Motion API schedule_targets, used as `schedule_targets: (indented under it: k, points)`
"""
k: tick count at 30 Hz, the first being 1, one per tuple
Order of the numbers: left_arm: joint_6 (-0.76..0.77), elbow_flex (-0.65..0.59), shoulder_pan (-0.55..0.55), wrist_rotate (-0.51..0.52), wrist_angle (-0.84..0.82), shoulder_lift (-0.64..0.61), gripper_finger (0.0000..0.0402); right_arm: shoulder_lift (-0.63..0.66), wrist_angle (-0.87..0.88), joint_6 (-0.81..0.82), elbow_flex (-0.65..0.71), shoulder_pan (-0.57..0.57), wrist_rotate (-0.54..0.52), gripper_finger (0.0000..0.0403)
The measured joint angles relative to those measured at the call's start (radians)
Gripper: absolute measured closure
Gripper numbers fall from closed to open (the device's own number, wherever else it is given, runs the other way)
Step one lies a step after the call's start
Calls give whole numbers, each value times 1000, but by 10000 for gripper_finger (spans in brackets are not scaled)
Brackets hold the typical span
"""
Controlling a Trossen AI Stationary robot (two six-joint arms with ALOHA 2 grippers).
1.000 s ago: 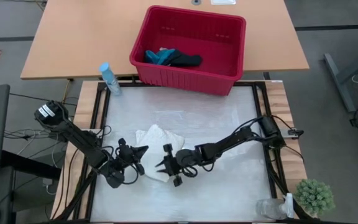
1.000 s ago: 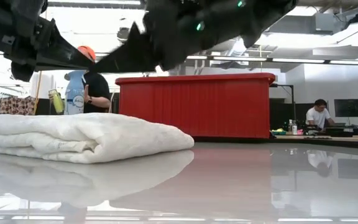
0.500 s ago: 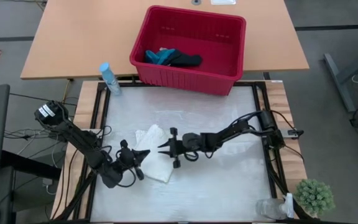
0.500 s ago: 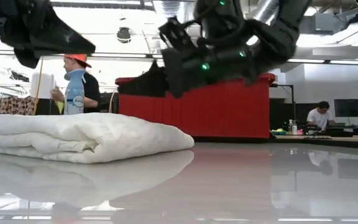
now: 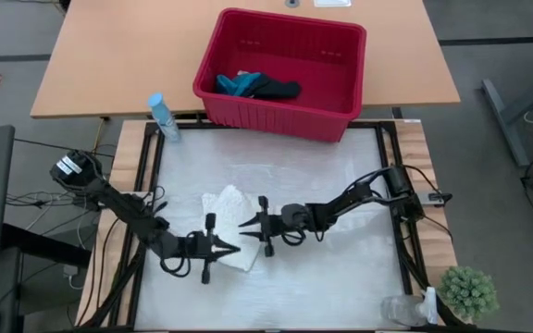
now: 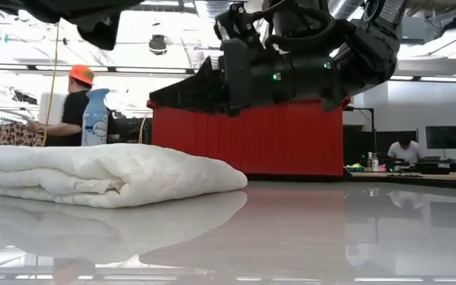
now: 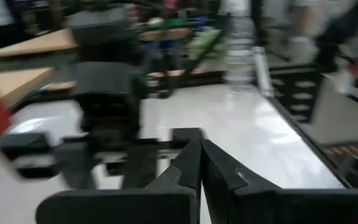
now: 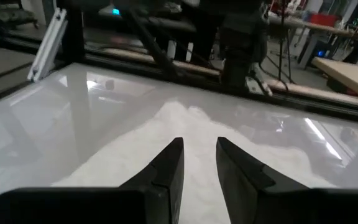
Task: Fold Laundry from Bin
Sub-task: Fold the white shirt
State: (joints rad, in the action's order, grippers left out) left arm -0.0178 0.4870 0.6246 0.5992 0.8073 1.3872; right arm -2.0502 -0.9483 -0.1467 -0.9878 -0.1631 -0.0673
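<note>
I am hovering my left gripper (image 5: 232,248), fingers pressed together and empty, at the near edge of the folded white cloth (image 5: 231,215) on the table (image 5: 340,277), my part-open right gripper (image 5: 246,222) empty just beside it, while dark and teal laundry (image 5: 259,86) is lying in the red bin (image 5: 340,102) beyond.

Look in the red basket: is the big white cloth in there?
No, the white cloth lies folded on the table, while the red basket holds only a teal cloth and a dark cloth.
</note>
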Motion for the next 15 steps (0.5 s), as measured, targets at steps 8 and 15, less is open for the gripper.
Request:
schedule_targets:
  k: [8, 15]
  points:
    - [-49, 0, -51, -229, -123, -86, 401, -58, -70, 10, -4, 10, 42, 285]
    - [-18, -107, -63, -268, -127, -296, 402, -247, -146, 89, -82, 27, 43, 285]
